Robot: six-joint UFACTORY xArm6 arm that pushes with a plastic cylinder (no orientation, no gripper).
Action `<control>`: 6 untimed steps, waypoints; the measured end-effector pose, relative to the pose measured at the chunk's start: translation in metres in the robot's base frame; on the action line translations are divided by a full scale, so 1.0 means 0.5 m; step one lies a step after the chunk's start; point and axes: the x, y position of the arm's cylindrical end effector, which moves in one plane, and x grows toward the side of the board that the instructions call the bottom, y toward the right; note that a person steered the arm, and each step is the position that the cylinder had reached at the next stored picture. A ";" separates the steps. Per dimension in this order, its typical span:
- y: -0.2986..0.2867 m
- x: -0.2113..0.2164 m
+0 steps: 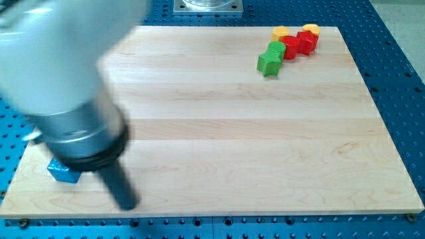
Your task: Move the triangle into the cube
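Observation:
A blue block (63,172) lies near the board's bottom left corner, partly hidden behind my arm; its shape cannot be made out. My tip (127,204) is at the view's bottom left, just right of and below the blue block. A cluster of blocks sits at the view's top right: a green block (269,63) with a second green block (277,49) above it, a red block (290,46), another red block (306,41), and two yellow blocks (281,31) (311,28). No triangle can be made out clearly.
The wooden board (232,133) rests on a blue perforated table (398,40). My large blurred arm body (60,73) covers the view's top left and hides that part of the board.

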 end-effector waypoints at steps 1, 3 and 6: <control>-0.047 -0.085; -0.178 -0.020; -0.168 -0.111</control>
